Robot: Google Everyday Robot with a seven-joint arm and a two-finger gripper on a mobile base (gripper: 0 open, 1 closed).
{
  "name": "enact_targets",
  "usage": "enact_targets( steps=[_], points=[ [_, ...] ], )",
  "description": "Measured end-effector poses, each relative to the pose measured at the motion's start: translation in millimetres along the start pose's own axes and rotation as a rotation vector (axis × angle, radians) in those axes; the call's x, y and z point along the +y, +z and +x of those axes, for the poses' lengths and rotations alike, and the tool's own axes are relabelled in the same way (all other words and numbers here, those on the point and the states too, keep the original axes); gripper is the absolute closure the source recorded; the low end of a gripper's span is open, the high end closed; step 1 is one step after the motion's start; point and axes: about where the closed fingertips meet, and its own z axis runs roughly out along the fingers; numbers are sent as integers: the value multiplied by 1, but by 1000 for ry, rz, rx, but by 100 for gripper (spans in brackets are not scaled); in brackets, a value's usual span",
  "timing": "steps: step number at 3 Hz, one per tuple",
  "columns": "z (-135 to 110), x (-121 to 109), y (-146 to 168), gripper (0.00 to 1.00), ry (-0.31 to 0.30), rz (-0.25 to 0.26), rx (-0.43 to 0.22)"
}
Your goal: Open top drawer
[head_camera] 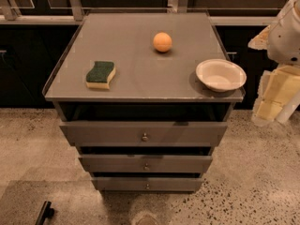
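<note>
The top drawer (108,133) is the widest grey-brown front just under the cabinet's top, with a small round metal knob (145,137) at its centre. A dark gap shows above its front. Two narrower drawer fronts (117,163) (122,184) sit below it, each with a similar knob. My gripper (272,104), pale yellow under a white arm (286,32), hangs at the right edge of the view. It is to the right of the cabinet, about level with its top edge, and well apart from the knob, touching nothing.
On the cabinet top (140,78) lie a green and yellow sponge (101,74), an orange ball (162,42) and a white bowl (221,75) at the right front corner. Speckled floor (253,182) surrounds the cabinet. A dark object (45,213) lies at the bottom left.
</note>
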Motion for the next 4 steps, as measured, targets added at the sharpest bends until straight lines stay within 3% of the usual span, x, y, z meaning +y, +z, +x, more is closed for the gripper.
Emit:
enact_targets(
  steps=[2,3,4],
  points=[
    [4,4,3,0,8,16,-20],
    [3,23,8,0,-7,35,-72],
    [23,60,66,0,79,-15,-209]
  ],
)
